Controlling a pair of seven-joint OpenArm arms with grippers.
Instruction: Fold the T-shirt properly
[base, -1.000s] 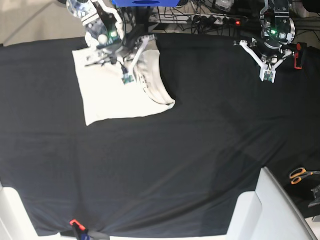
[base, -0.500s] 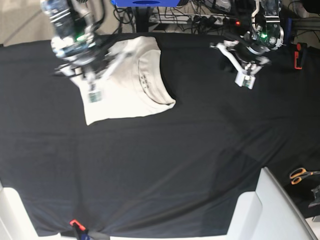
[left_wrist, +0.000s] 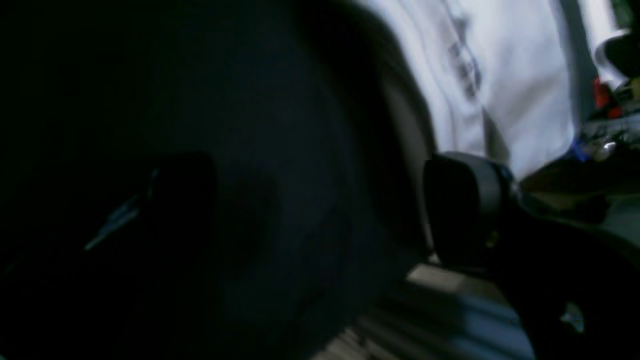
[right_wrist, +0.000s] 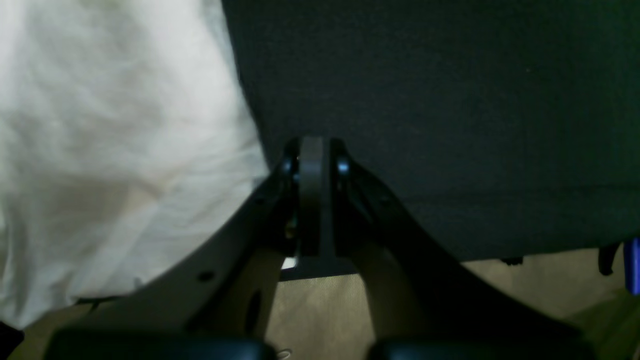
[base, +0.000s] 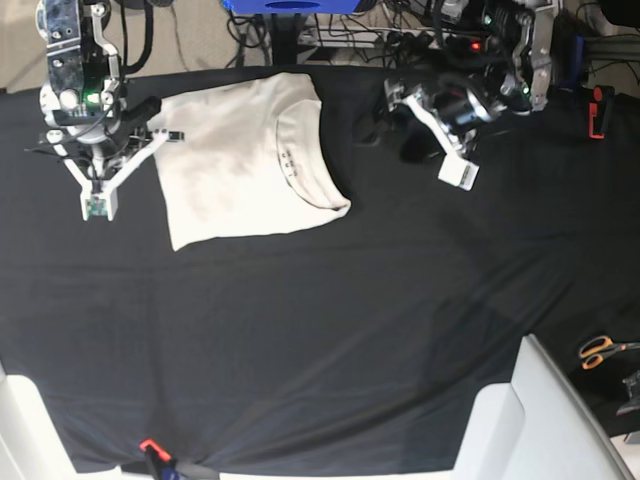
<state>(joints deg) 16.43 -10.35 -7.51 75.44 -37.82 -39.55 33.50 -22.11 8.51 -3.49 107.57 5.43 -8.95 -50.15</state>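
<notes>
Both grippers clear of shirt (base: 240, 160) (folded): left (base: 425, 125) spread wide, right (base: 93, 207) clenched empty; scissors (base: 600, 351) far off.

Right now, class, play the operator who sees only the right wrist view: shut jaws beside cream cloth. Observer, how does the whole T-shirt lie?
Observer: The T-shirt lies folded into a rough rectangle on the black table cover, with the collar at the edge nearer the left arm.
Operator: Is my right gripper on it?
Observer: No. In the base view the right gripper is shut, and its tips are over the cover, beside the shirt's outer edge.
Operator: And the other arm?
Observer: The left gripper is open and holds nothing. It is over the cover on the collar side, apart from the shirt.
</notes>
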